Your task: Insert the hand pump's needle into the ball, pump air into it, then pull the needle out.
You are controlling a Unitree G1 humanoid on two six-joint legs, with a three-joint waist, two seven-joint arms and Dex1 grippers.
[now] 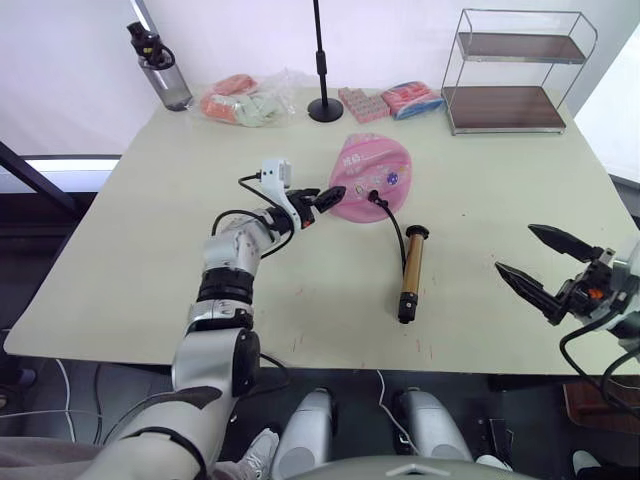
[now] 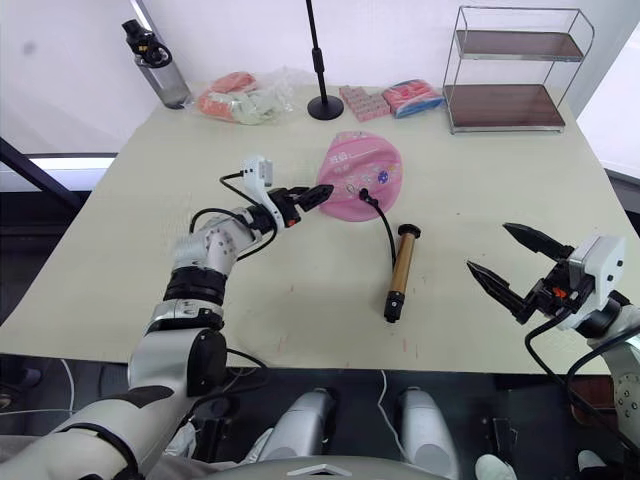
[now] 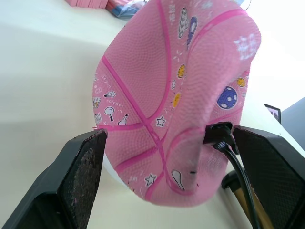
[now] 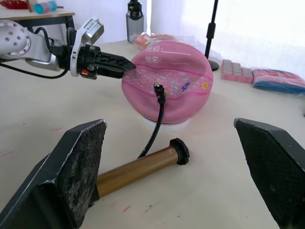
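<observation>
The left gripper has its fingers apart around the saggy ball's left edge, mid-frame. The right gripper waits at lower right, fingers wide apart, with bare desk between it and the hand pump.

The ball has a matt pink rubber skin, pebbled all over and creased where it sags. The hand pump shows a smooth, shiny gold-bronze metal barrel with matt black plastic caps and a thin black rubbery hose. The fingers carry rough, grainy black pads. The worktop is smooth, pale and matt.
</observation>
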